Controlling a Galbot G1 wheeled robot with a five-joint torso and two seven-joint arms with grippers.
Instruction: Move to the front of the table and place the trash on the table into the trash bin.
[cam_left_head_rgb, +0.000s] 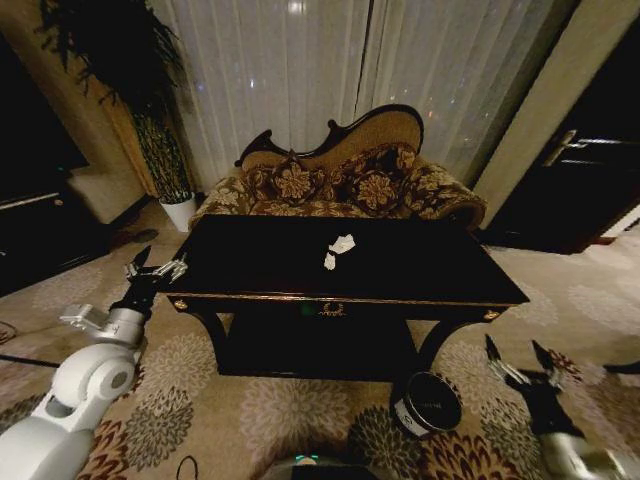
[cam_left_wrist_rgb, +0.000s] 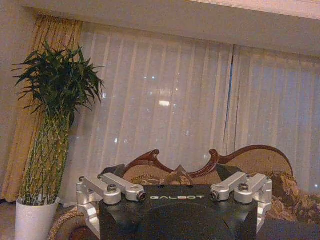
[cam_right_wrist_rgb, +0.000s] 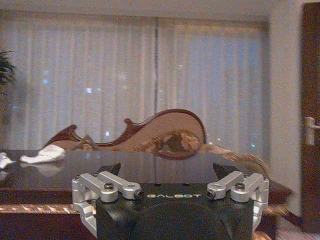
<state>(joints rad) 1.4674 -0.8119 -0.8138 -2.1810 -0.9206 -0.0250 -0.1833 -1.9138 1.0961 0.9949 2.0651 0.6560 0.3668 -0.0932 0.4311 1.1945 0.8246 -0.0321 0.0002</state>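
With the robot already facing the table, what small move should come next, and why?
Probably raise the right gripper to the table's right edge toward the white paper trash: both grippers are open and empty, the right gripper low near the trash bin.

A formal living room or hotel-style lounge, dimly lit. At the centre of the head view stands a glossy near-black desk (cam_left_head_rgb: 400, 275) with gold edge trim and curved legs. Behind it, at upper centre, is an ornate sofa (cam_left_head_rgb: 340, 180) with a carved wooden back and floral upholstery. Full-length sheer curtains (cam_left_head_rgb: 330, 70) cover the wall behind. A tall potted plant (cam_left_head_rgb: 150, 110) in a white pot stands at upper left. A floral patterned carpet (cam_left_head_rgb: 200, 390) covers the floor, and a dark door (cam_left_head_rgb: 590, 170) is at the right.
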